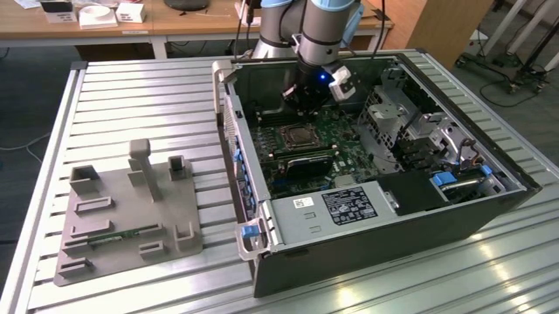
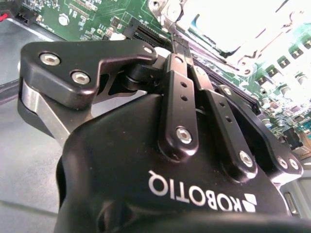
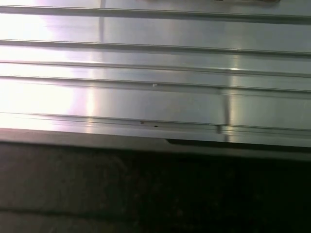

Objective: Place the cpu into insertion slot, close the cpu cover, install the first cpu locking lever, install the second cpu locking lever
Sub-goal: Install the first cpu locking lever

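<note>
Item: open computer case (image 1: 376, 216) lying on a slatted metal desk (image 1: 140, 91); green motherboard (image 1: 341, 131) exposed inside.

Cpu (image 1: 299, 137): small flat square seated in the socket near the board's middle; cpu cover (image 1: 284, 139) reads as a silvery frame around it, apparently lowered, though the exterior view does not settle this; in the second wrist view the socket area (image 2: 233, 29) is washed out bright.

Handling, as a judgement: cpu light, rigid, fragile at its contacts, best held by its edges; cover thin stiff sheet metal, pivoting on one hinge; levers likely springy wire, pressed at their free ends.

Arm: descending steeply from above into the case; claw (image 1: 302, 98) poised over the board just beyond the socket; the wrist view suggests its fingers (image 2: 180, 97) drawn together, holding nothing visible.

Also: grey parts fixture (image 1: 127, 209) on the desk at the exterior view's left.
</note>
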### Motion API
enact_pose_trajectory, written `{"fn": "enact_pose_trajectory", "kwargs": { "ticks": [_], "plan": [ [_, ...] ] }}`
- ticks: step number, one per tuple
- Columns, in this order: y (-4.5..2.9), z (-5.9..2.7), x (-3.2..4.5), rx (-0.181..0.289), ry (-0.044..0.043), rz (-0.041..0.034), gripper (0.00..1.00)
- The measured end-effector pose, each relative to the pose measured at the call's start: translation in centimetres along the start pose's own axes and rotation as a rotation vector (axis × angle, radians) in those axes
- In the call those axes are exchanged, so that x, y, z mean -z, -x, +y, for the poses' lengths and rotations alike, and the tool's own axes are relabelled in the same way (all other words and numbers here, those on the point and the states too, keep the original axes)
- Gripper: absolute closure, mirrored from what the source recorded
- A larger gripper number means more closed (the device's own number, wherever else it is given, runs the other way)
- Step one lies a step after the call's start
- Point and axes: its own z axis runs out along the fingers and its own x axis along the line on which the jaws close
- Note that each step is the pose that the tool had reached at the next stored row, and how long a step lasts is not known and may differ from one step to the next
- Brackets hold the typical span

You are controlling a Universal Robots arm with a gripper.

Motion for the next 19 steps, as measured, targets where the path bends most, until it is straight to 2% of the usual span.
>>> {"fn": "enact_pose_trajectory", "kwargs": {
  "ticks": [6, 11, 19],
  "plan": [
    [-0.04, 0.0, -0.03, 0.0, -0.0001, -0.0001, 0.9],
    [-0.62, 0.03, 0.0, 0.0, -0.0001, 0.0, 0.9],
    [-0.55, 0.02, 0.0, 0.0, 0.0, 0.0, 0.9]
  ]
}}
